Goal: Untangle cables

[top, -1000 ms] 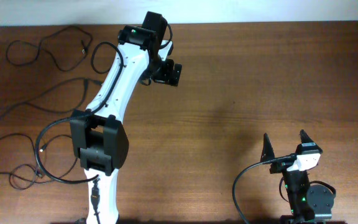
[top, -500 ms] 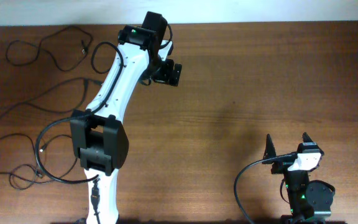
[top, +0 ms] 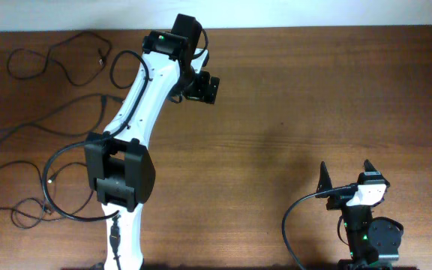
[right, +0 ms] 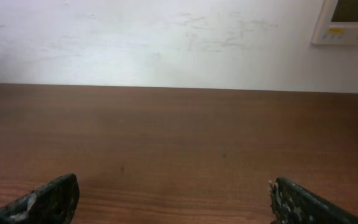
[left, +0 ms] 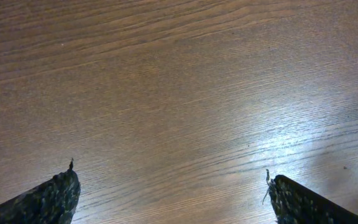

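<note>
My left gripper (top: 201, 86) and right gripper (top: 344, 174) both wide, holding nothing. Cables (top: 100, 54) lie as loose strands, worktop (top: 291, 90) left side.

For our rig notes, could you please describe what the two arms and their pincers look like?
The left arm has white links, black joint housings, a small green light and a black cable looped alongside. The right arm is mostly black with a white wrist piece, a green light and its own black cable. The left pincer and right pincer have dark, pointed fingers.
</note>
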Robot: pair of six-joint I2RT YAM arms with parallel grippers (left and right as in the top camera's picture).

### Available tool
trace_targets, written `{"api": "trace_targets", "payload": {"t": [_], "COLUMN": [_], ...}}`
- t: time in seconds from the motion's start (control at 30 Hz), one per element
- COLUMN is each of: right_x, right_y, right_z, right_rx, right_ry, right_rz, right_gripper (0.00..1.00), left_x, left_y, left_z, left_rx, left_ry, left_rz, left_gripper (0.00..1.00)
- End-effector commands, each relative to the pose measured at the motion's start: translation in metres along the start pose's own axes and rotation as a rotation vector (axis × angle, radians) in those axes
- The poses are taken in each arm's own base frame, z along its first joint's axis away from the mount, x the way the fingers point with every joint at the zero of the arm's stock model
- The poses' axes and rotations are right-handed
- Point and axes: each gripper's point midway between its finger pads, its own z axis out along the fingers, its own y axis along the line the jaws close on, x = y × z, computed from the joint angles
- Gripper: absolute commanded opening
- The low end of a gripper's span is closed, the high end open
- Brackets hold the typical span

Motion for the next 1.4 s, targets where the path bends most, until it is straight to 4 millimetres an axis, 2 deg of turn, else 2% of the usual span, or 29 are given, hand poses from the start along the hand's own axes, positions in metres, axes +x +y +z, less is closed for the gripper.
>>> {"api": "trace_targets", "payload": {"t": [0.0,1.2,1.37], "right_x": [0.0026,0.0015,0.0015], "right_y": [-0.0002,0.0005,0.0005], "right_z": [-0.0003,-0.0003,-0.0003], "right_rx": [0.003,0.000,0.000], "right_ry": [0.005,0.000,0.000], "right_rz": [0.000,0.000,0.000], "right_gripper": [0.99,0.98,0.99], "left_x": [-0.0076,-0.0077,-0.0003], "left_y": [-0.0012,0.0001,0.0000], "left_z": [-0.0237,-0.0238,-0.0234], "left_rx": [-0.003,-0.004,-0.006], "left_ry": [-0.061,-0.061,-0.031], "left_rz": [0.003,0.001,-0.001], "left_gripper": [0.99,0.99,0.99]}}
